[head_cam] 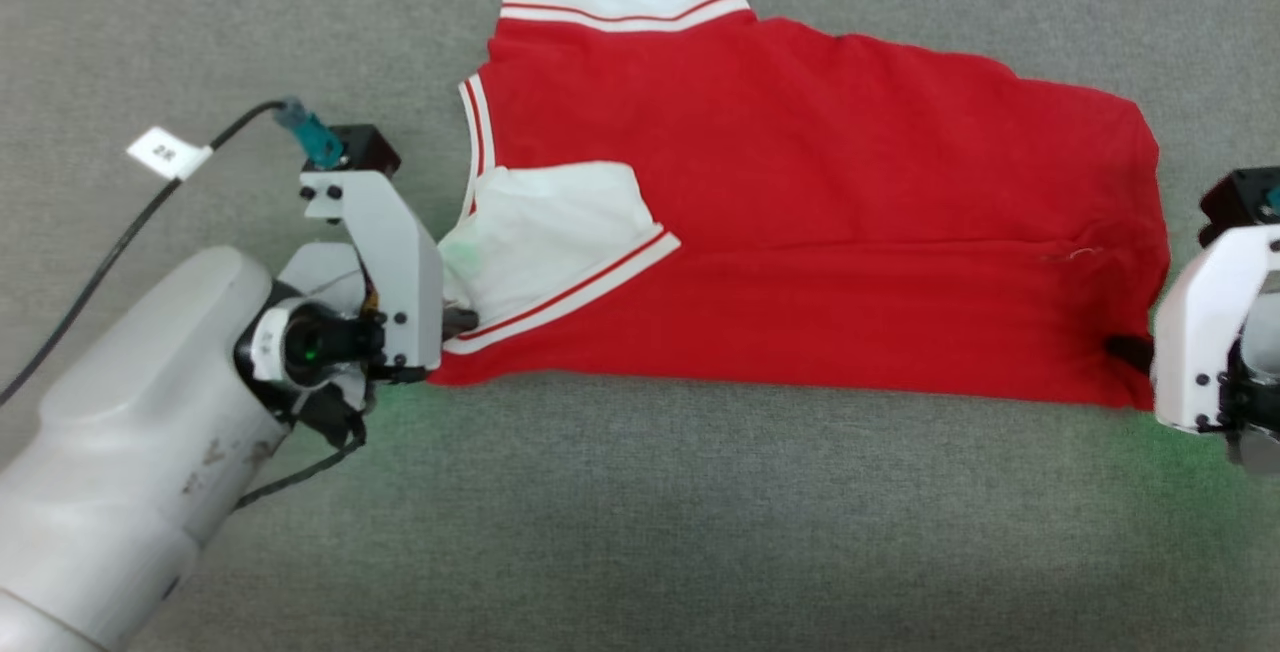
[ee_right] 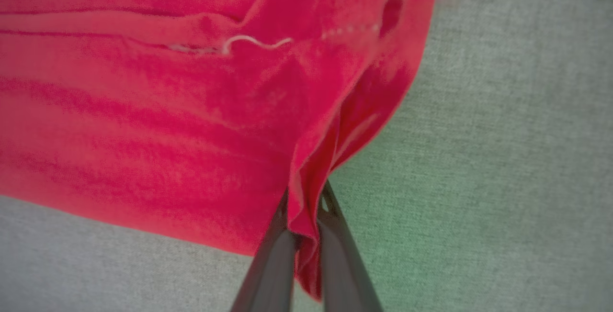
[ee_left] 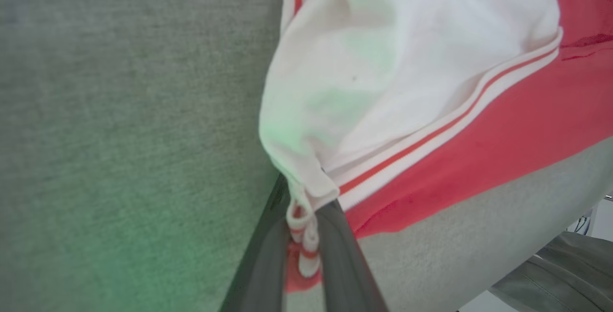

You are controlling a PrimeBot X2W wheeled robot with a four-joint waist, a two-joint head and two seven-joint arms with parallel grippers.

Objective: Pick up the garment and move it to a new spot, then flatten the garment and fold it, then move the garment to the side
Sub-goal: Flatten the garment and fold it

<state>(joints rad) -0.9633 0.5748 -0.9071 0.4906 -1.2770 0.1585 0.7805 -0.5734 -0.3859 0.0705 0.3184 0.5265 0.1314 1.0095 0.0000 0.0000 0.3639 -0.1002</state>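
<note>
The left claw [ee_left: 302,216] is pressed together on a bunched sleeve [head_cam: 550,227] cuff at the garment's [head_cam: 820,232] 8 o'clock corner. The right claw [ee_right: 304,211] pinches a thin fold of red hem at 4 o'clock. The garment's near edge is held up off the counter [head_cam: 640,512], stretched between the 2 claws; the rest lies on the counter.

Both bites look shallow. If the arms pull apart or rise unevenly, a corner could slip free. The tucked sleeve might flop open and spoil the fold.

Even bright light; green glow on grey surface [head_cam: 640,532] (wrist views soft, blurred).
</note>
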